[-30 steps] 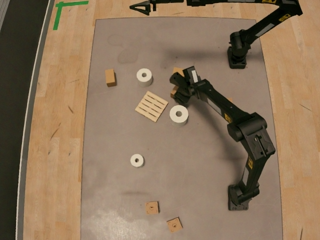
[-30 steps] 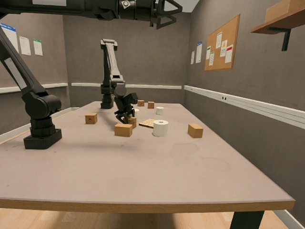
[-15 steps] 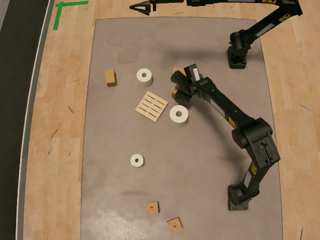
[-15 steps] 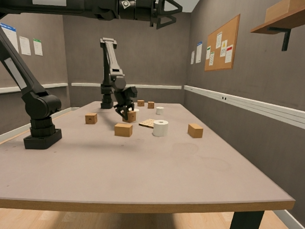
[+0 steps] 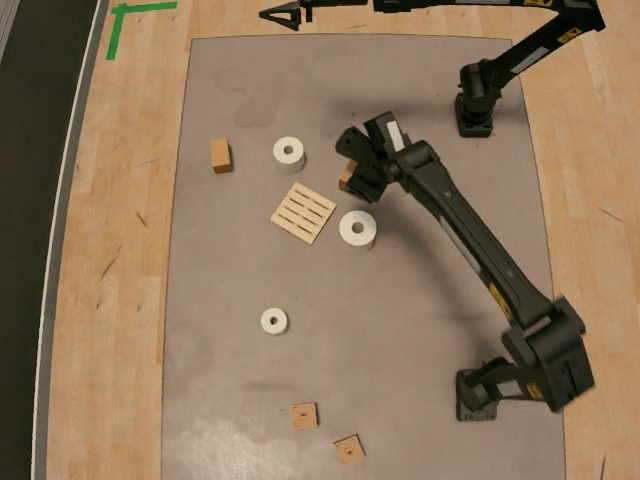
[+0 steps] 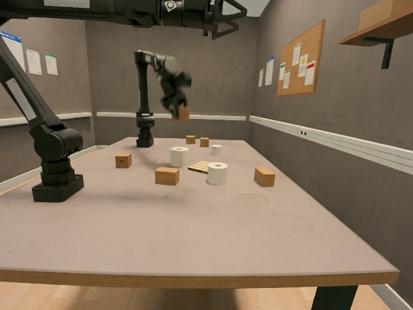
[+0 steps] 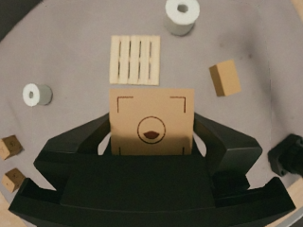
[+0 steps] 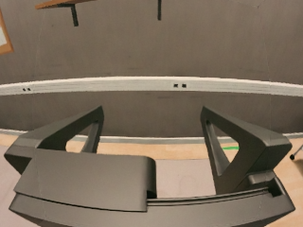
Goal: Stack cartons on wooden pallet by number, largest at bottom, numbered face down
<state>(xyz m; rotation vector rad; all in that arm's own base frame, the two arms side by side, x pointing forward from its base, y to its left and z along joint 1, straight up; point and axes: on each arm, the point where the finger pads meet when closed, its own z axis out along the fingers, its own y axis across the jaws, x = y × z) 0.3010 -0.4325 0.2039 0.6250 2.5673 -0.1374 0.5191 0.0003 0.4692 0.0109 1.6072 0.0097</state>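
- The left gripper (image 5: pixel 355 171) (image 6: pixel 178 108) (image 7: pixel 151 112) carries a brown cube-shaped cardboard carton (image 5: pixel 346 177) (image 6: pixel 181 113) (image 7: pixel 151 115) above the grey bench, its fingers a little over half open and closed on two opposite sides.
- The small square pallet of pale wooden slats (image 5: pixel 303 212) (image 6: pixel 201 166) (image 7: pixel 134 61) lies flat and without a carton, down and to the left of the gripper in the top view, just past the load's far edge in the left wrist view.
- Carton and pallet edges look nearly parallel from that wrist (a cube offers no long axis to follow), but the coming move likely calls for tipping the carton over, away from the pallet.
- White paper rolls, one large (image 5: pixel 357 230) (image 6: pixel 179 156) and another (image 5: pixel 288 153) (image 6: pixel 217 173) (image 7: pixel 182 16), stand near the pallet; a low approach could clip either.
- The right gripper (image 5: pixel 260 14) (image 6: pixel 241 19) (image 8: pixel 151 111), wide open with nothing between its fingers, hangs farther from the pallet, leaving the left the natural carrier.
- Three more cartons wait on the bench: two (image 5: pixel 304 415) (image 6: pixel 190 139) (image 7: pixel 10 147) and (image 5: pixel 349 450) (image 6: pixel 204 142) (image 7: pixel 13 179) at one end, a third (image 6: pixel 123 161) near the right arm's base. No printed number shows, so the held carton's rank cannot be told.
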